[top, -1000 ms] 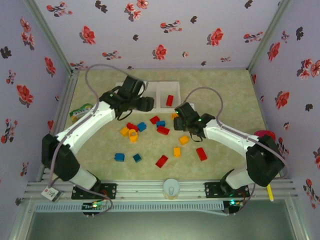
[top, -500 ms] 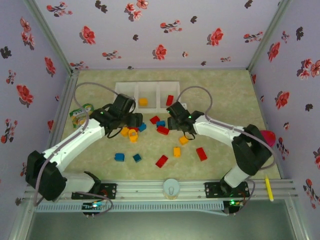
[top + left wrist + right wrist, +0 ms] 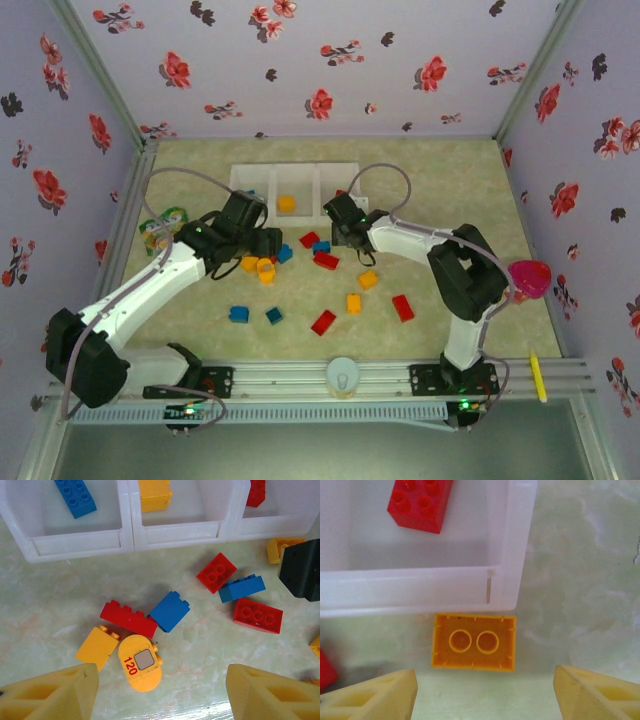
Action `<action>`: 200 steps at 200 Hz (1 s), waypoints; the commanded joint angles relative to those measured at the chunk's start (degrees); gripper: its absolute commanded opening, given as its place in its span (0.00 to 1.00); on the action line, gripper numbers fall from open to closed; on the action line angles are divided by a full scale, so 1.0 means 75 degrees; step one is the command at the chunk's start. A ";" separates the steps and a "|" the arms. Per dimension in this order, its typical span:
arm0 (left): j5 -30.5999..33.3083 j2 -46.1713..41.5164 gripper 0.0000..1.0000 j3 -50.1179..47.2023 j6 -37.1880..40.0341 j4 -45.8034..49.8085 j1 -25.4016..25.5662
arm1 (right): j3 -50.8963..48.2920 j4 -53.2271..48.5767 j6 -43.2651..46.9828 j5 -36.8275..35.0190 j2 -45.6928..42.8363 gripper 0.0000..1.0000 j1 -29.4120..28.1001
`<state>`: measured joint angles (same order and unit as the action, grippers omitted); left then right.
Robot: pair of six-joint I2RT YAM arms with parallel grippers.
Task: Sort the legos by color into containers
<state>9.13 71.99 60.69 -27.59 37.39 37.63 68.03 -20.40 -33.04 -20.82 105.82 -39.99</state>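
Mid-sort; both arms at pick approach. Tray (image 3: 250,180) near worktop's far edge, middle: blue brick (image 3: 75,497), yellow brick (image 3: 154,492), red brick (image 3: 420,502), one per compartment. Right pincer (image 3: 485,695) open, empty, aimed down over upturned orange brick (image 3: 473,641) just beside tray wall. Next, likely: descend, straddle, close, carry to yellow compartment. Left pincer (image 3: 160,692) open, empty, over round yellow piece (image 3: 142,662) mid-worktop. Left arm stretched diagonally; right arm folded leftward.

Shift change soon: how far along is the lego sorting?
Barely started. Done: one blue brick, one yellow brick and one red brick lie in separate compartments of the white tray. In hand: nothing; the left end effector hangs open over a mixed cluster, the right end effector open over an overturned orange brick beside the tray. Left: over a dozen loose bricks on the table.
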 commanded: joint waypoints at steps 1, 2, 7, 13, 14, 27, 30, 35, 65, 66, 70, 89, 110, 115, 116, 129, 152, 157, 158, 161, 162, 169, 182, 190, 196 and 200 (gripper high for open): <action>0.0258 -0.0131 0.68 0.0004 -0.0082 0.0112 0.0046 | 0.0353 0.0182 0.0077 -0.0034 0.0304 0.72 0.0070; 0.0259 -0.0130 0.68 0.0005 -0.0082 0.0119 0.0052 | 0.0364 0.0180 0.0073 -0.0024 0.0310 0.72 0.0076; 0.0260 -0.0129 0.68 0.0015 -0.0076 0.0133 0.0046 | 0.0410 0.0181 0.0088 -0.0013 0.0365 0.72 0.0081; 0.0265 -0.0148 0.68 0.0012 -0.0082 0.0150 0.0048 | 0.0450 0.0184 0.0092 -0.0013 0.0422 0.72 0.0098; 0.0268 -0.0150 0.68 0.0015 -0.0082 0.0155 0.0047 | 0.0459 0.0187 0.0092 -0.0013 0.0434 0.72 0.0102; 0.0292 -0.0169 0.68 0.0019 -0.0076 0.0187 0.0046 | 0.0514 0.0202 0.0069 -0.0002 0.0543 0.71 0.0127; 0.0295 -0.0172 0.69 0.0012 -0.0082 0.0189 0.0051 | 0.0521 0.0217 0.0070 0.0010 0.0558 0.70 0.0128; 0.0300 -0.0182 0.68 0.0018 -0.0080 0.0196 0.0046 | 0.0527 0.0226 0.0066 0.0019 0.0590 0.69 0.0145; 0.0365 -0.0259 0.68 -0.0016 -0.0087 0.0275 0.0046 | 0.0523 0.0299 0.0046 0.0115 0.0696 0.65 0.0232; 0.0365 -0.0265 0.68 -0.0022 -0.0085 0.0276 0.0046 | 0.0525 0.0309 0.0051 0.0121 0.0693 0.65 0.0233; 0.0374 -0.0263 0.68 -0.0018 -0.0088 0.0286 0.0046 | 0.0516 0.0313 0.0038 0.0127 0.0714 0.65 0.0250; 0.0396 -0.0295 0.68 0.0003 -0.0084 0.0324 0.0051 | 0.0498 0.0354 0.0045 0.0174 0.0767 0.62 0.0281; 0.0412 -0.0329 0.69 0.0008 -0.0090 0.0335 0.0046 | 0.0504 0.0383 0.0063 0.0176 0.0821 0.60 0.0290; 0.0412 -0.0337 0.69 0.0006 -0.0093 0.0341 0.0046 | 0.0504 0.0397 0.0069 0.0174 0.0832 0.59 0.0292; 0.0412 -0.0333 0.69 0.0006 -0.0088 0.0338 0.0046 | 0.0504 0.0393 0.0069 0.0286 0.0832 0.59 0.0293; 0.0412 -0.0334 0.69 -0.0011 -0.0096 0.0337 0.0046 | 0.0515 0.0381 0.0087 0.0420 0.0864 0.58 0.0304; 0.0406 -0.0332 0.69 -0.0023 -0.0118 0.0358 0.0046 | 0.0552 0.0359 0.0104 0.0476 0.0891 0.58 0.0326; 0.0411 -0.0346 0.69 -0.0021 -0.0113 0.0365 0.0046 | 0.0561 0.0335 0.0104 0.0488 0.0908 0.59 0.0328; 0.0412 -0.0349 0.69 -0.0019 -0.0115 0.0362 0.0046 | 0.0561 0.0332 0.0104 0.0489 0.0917 0.59 0.0328; 0.0412 -0.0347 0.69 -0.0017 -0.0117 0.0359 0.0046 | 0.0572 0.0321 0.0106 0.0490 0.0925 0.59 0.0328; 0.0412 -0.0350 0.69 -0.0011 -0.0112 0.0359 0.0046 | 0.0573 0.0320 0.0111 0.0491 0.0931 0.59 0.0328; 0.0412 -0.0342 0.69 -0.0009 -0.0107 0.0371 0.0046 | 0.0591 0.0311 0.0113 0.0502 0.0944 0.59 0.0327; 0.0412 -0.0367 0.69 0.0017 -0.0104 0.0382 0.0046 | 0.0609 0.0315 0.0111 0.0526 0.0975 0.58 0.0339; 0.0412 -0.0385 0.69 0.0028 -0.0095 0.0395 0.0046 | 0.0609 0.0312 0.0107 0.0537 0.0974 0.56 0.0339; 0.0411 -0.0404 0.69 0.0033 -0.0093 0.0396 0.0046 | 0.0604 0.0309 0.0107 0.0538 0.0973 0.54 0.0339; 0.0412 -0.0410 0.69 0.0032 -0.0096 0.0403 0.0046 | 0.0583 0.0318 0.0125 0.0538 0.0958 0.53 0.0339</action>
<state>10.59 70.59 60.69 -27.62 38.85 37.63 70.94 -17.78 -32.75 -17.23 112.22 -37.85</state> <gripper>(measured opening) 0.686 0.557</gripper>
